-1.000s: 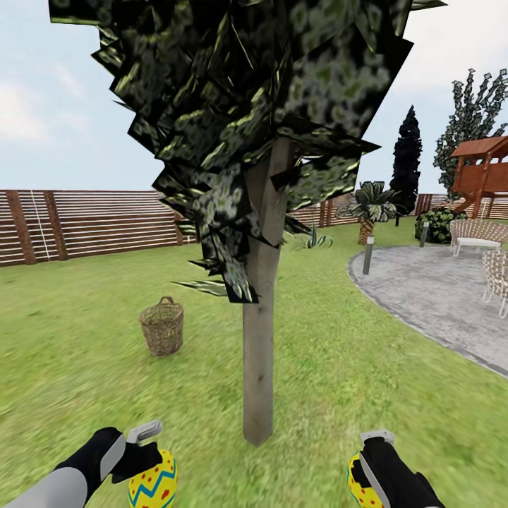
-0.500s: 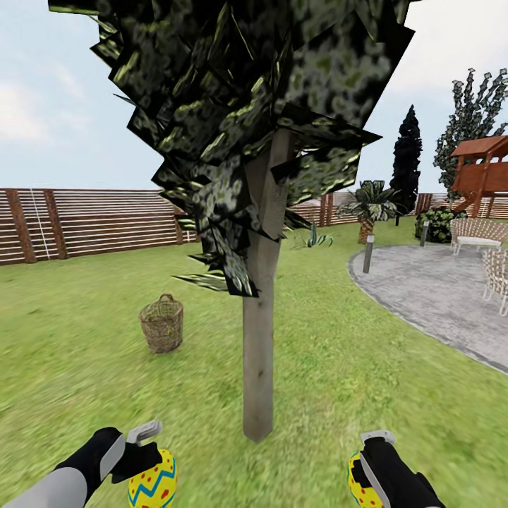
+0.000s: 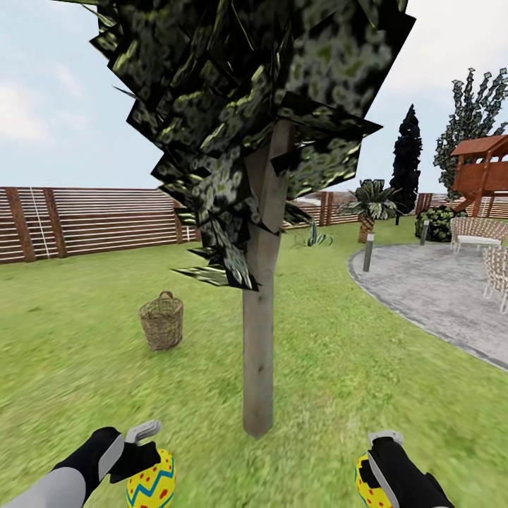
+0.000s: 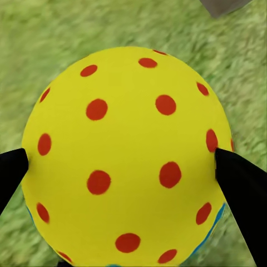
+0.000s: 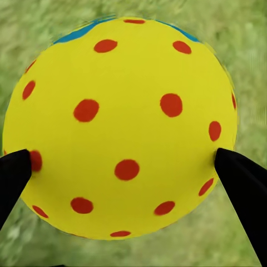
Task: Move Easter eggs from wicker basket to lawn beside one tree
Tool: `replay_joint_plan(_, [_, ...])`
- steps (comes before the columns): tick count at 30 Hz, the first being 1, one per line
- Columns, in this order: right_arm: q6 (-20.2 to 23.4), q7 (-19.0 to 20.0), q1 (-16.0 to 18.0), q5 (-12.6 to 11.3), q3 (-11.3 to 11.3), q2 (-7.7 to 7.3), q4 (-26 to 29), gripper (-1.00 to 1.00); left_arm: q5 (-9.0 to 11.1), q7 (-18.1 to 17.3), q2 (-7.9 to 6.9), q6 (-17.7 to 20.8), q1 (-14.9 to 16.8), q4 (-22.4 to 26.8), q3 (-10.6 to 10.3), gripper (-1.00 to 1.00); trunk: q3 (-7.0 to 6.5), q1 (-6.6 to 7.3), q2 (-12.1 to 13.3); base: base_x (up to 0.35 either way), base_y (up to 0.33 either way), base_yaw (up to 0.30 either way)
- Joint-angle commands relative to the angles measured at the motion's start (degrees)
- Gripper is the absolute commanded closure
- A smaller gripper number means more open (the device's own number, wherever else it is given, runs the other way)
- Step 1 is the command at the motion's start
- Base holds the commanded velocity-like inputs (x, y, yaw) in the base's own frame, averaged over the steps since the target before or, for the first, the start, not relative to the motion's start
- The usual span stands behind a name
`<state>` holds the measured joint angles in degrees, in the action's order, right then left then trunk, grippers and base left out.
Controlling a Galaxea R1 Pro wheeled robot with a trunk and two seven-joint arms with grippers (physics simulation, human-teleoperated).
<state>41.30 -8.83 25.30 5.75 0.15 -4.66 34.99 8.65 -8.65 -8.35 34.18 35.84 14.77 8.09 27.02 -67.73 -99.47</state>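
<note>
The tree point(image 3: 259, 331) stands straight ahead on the lawn point(image 3: 70, 367), its pale trunk rising into dark, pale-flecked leaves. My left gripper point(image 3: 149, 462) is shut on a yellow Easter egg point(image 3: 152, 480) with blue zigzags and red dots, low at the left. In the left wrist view that egg point(image 4: 125, 150) sits between the two black fingers point(image 4: 239, 183). My right gripper point(image 3: 370, 469) is shut on a second Easter egg point(image 3: 368, 487), seen close in the right wrist view point(image 5: 119, 125). The wicker basket point(image 3: 161, 322) stands on the grass beyond, left of the trunk; its inside is hidden.
A grey paved patio point(image 3: 437, 296) with white chairs point(image 3: 477, 235) lies to the right, a bollard lamp point(image 3: 367, 252) at its edge. A brown slatted fence point(image 3: 85, 222) runs along the back. A short palm point(image 3: 367, 208), a near-black tree point(image 3: 407, 159) and a wooden play tower point(image 3: 483, 173) stand far right.
The view has shifted slightly downward, so trunk base and basket sit a little higher in the picture. Both grippers keep their eggs; the right one sits slightly lower.
</note>
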Motion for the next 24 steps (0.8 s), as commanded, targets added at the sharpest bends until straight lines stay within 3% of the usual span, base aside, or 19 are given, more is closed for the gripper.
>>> replay_joint_plan(1, [0.3,0.2,0.0,0.6,0.0,0.02,0.1,1.0,0.4,0.0,0.05,0.4,0.0,0.1,0.2,1.0,0.25,-0.22,-0.5,0.0,0.0,0.0])
replay_joint_plan(24, [0.2,0.1,0.0,0.6,0.3,0.09,0.1,1.0,0.4,0.0,0.09,0.4,0.0,0.1,0.2,1.0,4.38,-5.27,-9.7,0.0,0.0,0.0])
